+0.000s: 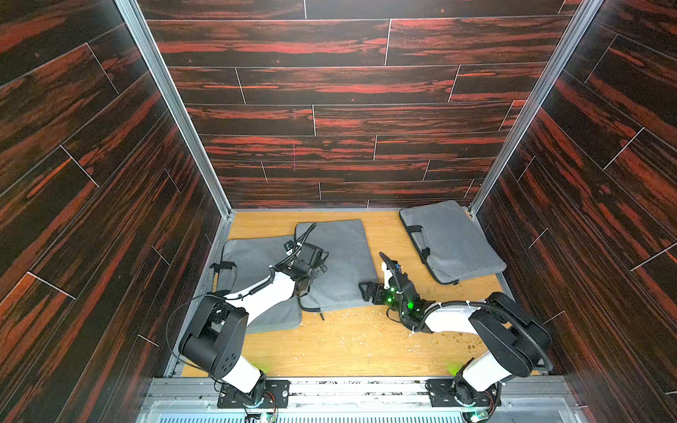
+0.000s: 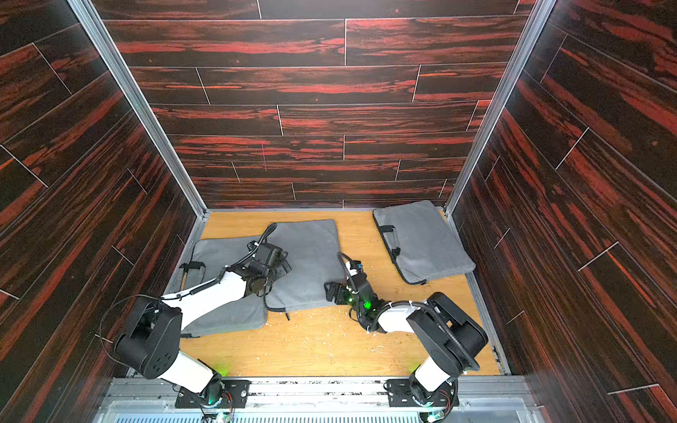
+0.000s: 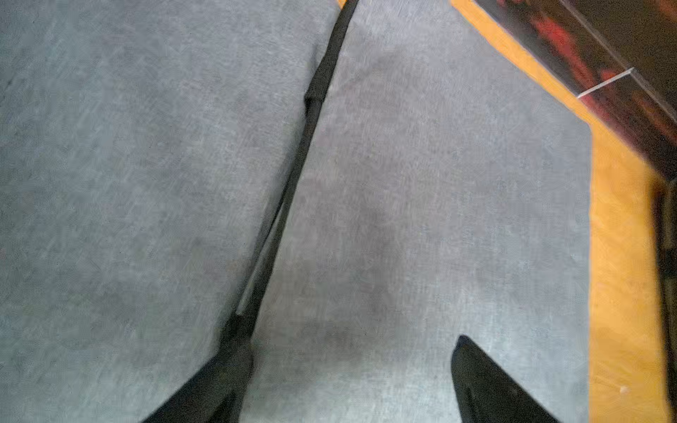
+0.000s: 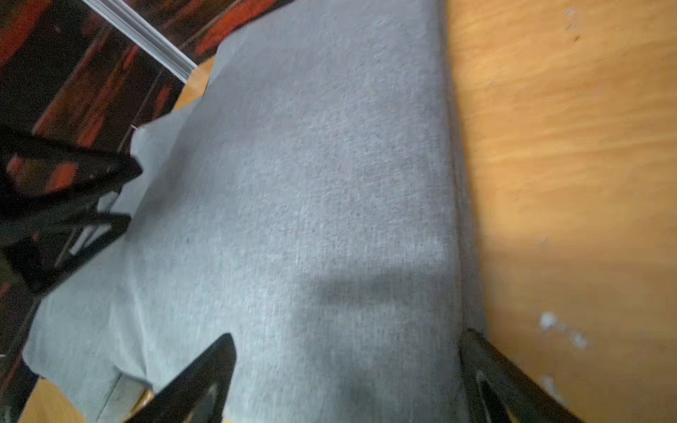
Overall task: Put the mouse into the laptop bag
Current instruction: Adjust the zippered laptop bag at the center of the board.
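The mouse is out of view in every frame. Three grey laptop bags lie on the wooden table (image 1: 351, 340): a left one (image 1: 249, 263), a middle one (image 1: 340, 263) overlapping it, and a far right one (image 1: 450, 241). My left gripper (image 1: 319, 262) (image 3: 350, 344) hangs open over the middle bag's left part. A black zip strip (image 3: 293, 172) runs past one fingertip, and only grey fabric lies between the fingers. My right gripper (image 1: 367, 290) (image 4: 348, 334) is open at the middle bag's right edge, one fingertip over fabric and the other at the seam beside the table.
Dark wood-pattern walls (image 1: 329, 121) close in the back and both sides. Pale crumbs (image 1: 359, 315) are scattered on the table in front of the bags. The far right bag's handle lies on top of the bag, along its left edge. The arms' bases (image 1: 252, 393) stand on the front rail.
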`<state>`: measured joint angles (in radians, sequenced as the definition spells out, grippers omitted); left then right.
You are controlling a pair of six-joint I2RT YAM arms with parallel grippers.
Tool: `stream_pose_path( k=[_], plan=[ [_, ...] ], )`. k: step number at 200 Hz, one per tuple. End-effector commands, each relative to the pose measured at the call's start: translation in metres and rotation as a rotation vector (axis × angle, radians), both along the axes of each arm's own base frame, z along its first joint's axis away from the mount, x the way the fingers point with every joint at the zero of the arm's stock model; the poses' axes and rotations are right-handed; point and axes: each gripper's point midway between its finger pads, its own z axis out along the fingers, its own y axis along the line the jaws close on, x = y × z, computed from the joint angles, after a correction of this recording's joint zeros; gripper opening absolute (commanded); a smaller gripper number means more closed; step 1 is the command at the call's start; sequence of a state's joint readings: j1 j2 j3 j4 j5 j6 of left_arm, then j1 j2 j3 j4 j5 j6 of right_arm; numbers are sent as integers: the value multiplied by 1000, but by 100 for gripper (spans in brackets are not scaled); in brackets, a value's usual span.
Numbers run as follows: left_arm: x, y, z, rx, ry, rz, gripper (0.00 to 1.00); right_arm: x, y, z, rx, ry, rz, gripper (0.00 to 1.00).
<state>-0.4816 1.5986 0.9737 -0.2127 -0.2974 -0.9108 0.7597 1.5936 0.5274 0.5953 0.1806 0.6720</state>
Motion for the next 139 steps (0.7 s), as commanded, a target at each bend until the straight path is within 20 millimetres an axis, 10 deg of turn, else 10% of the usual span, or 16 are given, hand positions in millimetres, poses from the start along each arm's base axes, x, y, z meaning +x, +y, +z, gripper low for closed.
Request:
stream_pose_path(
  k=[1,60,139],
  plan=[
    [12,-12,-4,26,46,-56,87,-22,4,-18,-53,88,9,96],
    [37,-3,-44,31,119,-12,85,-1,18,-38,-150,123,-41,95],
    [82,6,-49,2,113,-23,84,39,27,-49,-161,145,-76,93]
  ],
)
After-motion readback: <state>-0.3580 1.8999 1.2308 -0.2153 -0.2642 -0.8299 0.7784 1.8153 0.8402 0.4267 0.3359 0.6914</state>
